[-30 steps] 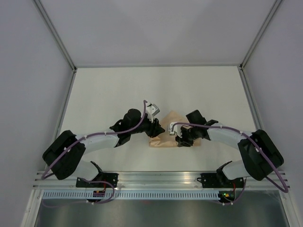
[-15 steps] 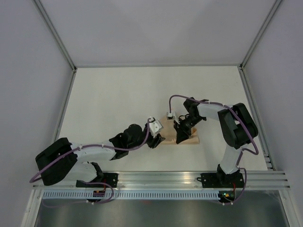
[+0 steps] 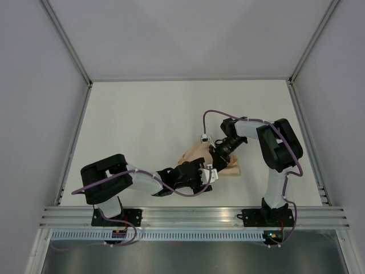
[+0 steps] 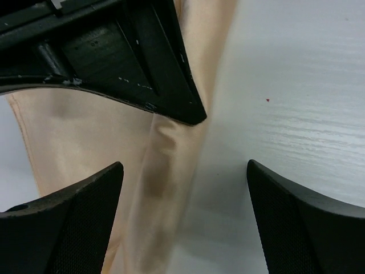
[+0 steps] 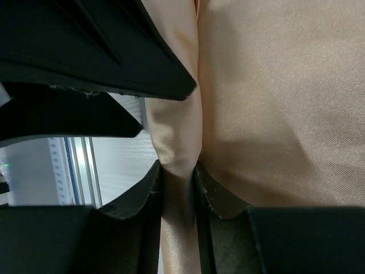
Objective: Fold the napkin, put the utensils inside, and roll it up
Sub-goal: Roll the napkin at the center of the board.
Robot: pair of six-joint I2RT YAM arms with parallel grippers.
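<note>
1. Napkin: peach-orange cloth, bunched into soft folds, lying on the white table towards its near edge, right of centre, between the two grippers.
2. Right gripper: reaches in from the right. Its jaws are pressed onto a narrow raised ridge of the cloth, and the wrist view shows that fold nipped between both fingertips.
3. Left gripper: jaws spread wide, gripping nothing, at the cloth's near edge, just beside the right gripper. In the wrist view a long crease of cloth lies ahead of the parted fingers.
</note>
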